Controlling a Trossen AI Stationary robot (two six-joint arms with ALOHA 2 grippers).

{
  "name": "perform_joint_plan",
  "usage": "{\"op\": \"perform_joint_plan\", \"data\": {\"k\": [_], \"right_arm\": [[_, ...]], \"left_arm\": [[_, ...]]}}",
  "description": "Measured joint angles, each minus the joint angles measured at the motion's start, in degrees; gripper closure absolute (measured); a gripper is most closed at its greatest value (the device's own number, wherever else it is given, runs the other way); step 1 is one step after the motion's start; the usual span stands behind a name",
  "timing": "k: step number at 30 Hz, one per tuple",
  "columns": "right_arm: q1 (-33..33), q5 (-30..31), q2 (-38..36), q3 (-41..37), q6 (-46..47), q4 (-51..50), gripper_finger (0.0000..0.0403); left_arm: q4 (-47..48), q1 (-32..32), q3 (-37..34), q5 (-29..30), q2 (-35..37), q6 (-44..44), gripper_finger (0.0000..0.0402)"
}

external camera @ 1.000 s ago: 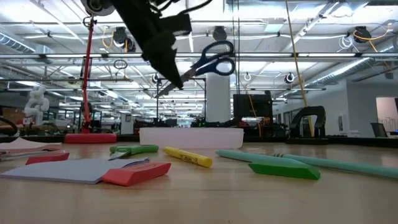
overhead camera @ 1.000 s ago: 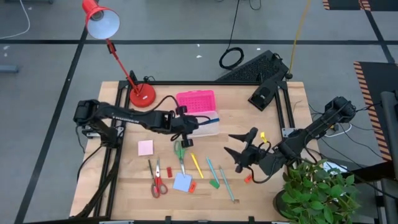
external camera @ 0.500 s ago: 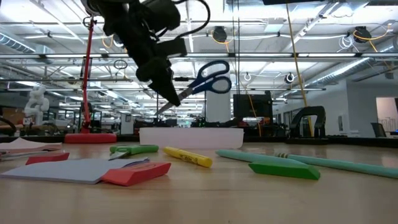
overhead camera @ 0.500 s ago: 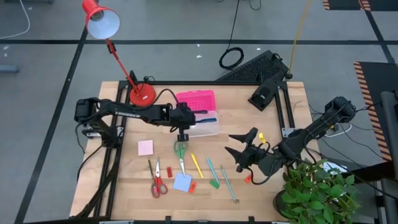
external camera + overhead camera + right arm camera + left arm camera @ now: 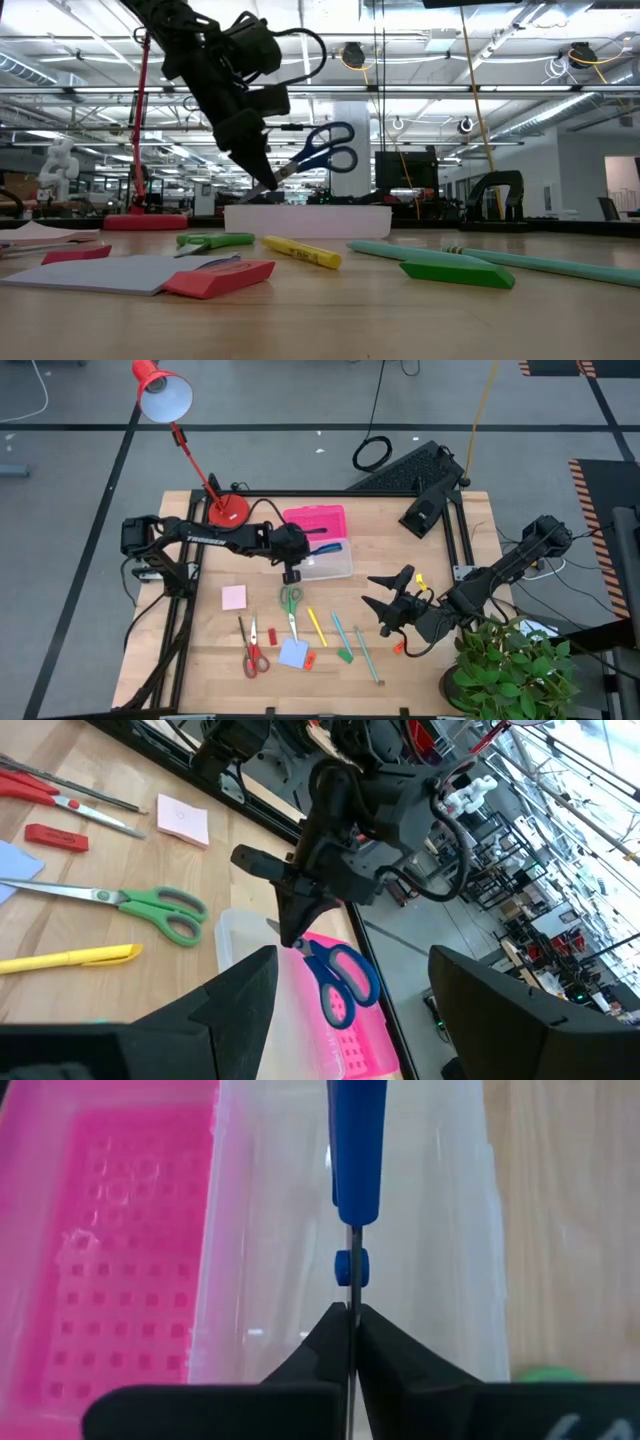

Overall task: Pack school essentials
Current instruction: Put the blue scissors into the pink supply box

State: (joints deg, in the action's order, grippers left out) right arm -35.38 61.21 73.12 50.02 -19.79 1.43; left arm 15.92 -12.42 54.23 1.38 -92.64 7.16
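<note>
Blue-handled scissors (image 5: 318, 155) in the air over the clear box (image 5: 328, 564), blades pinched btwn the left gripper (image 5: 350, 1320) fingers, handles pointing away. Pink lid (image 5: 315, 520) just beside box. Green-handled scissors (image 5: 290, 602), pencils, red-handled scissors (image 5: 252, 651) on the table (image 5: 430, 570). Right gripper (image 5: 385, 605) part open, idle, well apart.

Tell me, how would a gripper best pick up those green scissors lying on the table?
Probably from straight above, fingers closing across the narrow part of the green scissors just below the handles. They lie flat and closed, loops toward the clear box, blades pointing away; the blades are thin and low, and the loops are wide. The yellow pencil beside them leaves room.
</note>
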Motion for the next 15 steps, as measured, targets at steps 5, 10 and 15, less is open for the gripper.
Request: {"op": "perform_joint_plan", "data": {"k": [5, 10, 15], "right_arm": [[0.0, 0.0, 0.0, 0.0, -0.6, 0.0, 0.015], [0.0, 0.0, 0.0, 0.0, -0.7, 0.0, 0.015], [0.0, 0.0, 0.0, 0.0, -0.7, 0.0, 0.015]], "left_arm": [[-0.5, -0.2, -0.1, -1.3, 0.0, -4.2, 0.0379], [-2.0, -0.5, -0.1, -1.5, 0.0, -4.9, 0.0395], [-2.3, -0.8, -0.1, -1.4, 0.0, -6.5, 0.0381]]}}
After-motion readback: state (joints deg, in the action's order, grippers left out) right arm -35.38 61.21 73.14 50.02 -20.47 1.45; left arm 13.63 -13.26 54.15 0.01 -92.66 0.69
